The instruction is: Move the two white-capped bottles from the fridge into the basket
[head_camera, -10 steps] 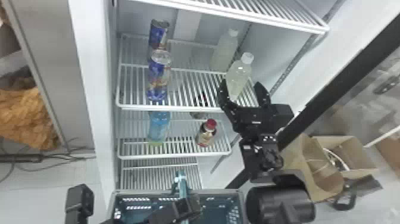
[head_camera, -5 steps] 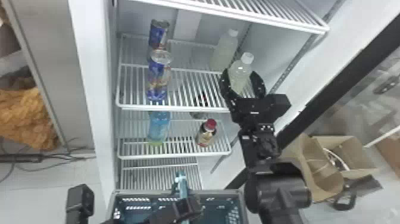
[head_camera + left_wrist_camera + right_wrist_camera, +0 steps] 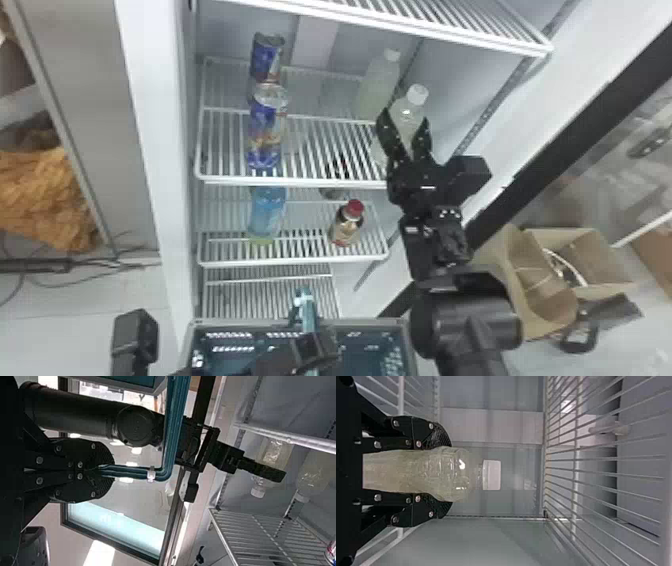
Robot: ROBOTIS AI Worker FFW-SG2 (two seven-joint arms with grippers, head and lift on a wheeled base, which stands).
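While the right gripper [image 3: 405,117] clasps the nearer bottle [image 3: 407,107] between its fingers, the farther bottle [image 3: 378,85] stands just beyond it; below, the left gripper [image 3: 316,348] pinches the basket [image 3: 360,323] handle [image 3: 309,316].

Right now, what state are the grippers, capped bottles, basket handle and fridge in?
Right gripper: closed on front white-capped bottle
Left gripper: closed on basket handle
Front white-capped bottle: upright, cap on
Rear white-capped bottle: upright, cap on
Red-capped bottle: upright, cap on
Basket handle: raised
Fridge: open
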